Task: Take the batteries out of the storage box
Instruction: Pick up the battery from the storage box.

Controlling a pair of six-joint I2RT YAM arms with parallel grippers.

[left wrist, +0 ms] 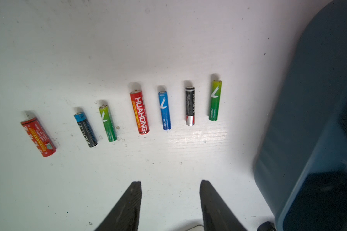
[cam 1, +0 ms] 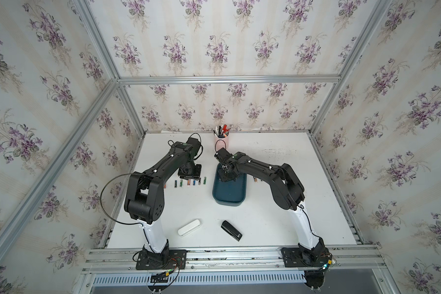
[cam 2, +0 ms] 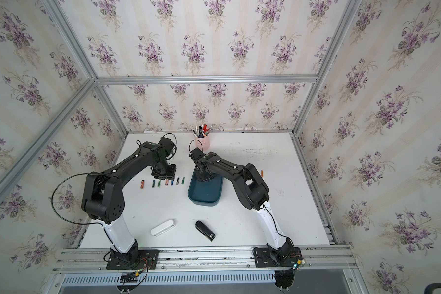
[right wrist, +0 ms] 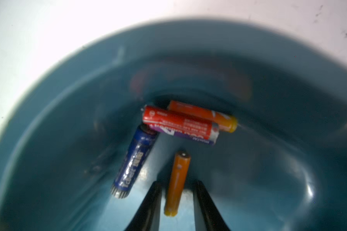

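Top views, storage box: a shallow dark teal plastic storage box (cam 1: 229,194), round-cornered and lidless, sits at frame centre on the white table (cam 1: 278,216) in both top views.
Top views, batteries out: a row of small cylindrical batteries (cam 1: 189,182) lies on the table left of the box. A few more are just right of it.
Top views, arms: the left gripper (cam 1: 189,176) hangs over the row. The right gripper (cam 1: 224,175) dips into the box's upper end.
Top views, bystanders: pink cylindrical pen cup (cam 1: 222,142) above; white oblong case (cam 1: 189,227) and black stapler (cam 1: 231,230) below.
Left wrist, fingers: the black fingers (left wrist: 135,192) stand apart, holding nothing. Seven cells line up mid-frame and the box wall fills the right edge.
Right wrist, contents: dark blue battery (right wrist: 133,160), red battery (right wrist: 178,124) over a purple one, and orange-yellow battery (right wrist: 208,117) cluster mid-frame.
Right wrist, fingers: narrowly parted astride a slim orange battery (right wrist: 179,170) at lower centre, with box floor showing on each side; not pressing.
Handling, judged: light, rigid, smooth-wrapped and prone to roll. Pinch across the barrel's middle. The lone orange cell lies clear, while the pile may shift if disturbed.
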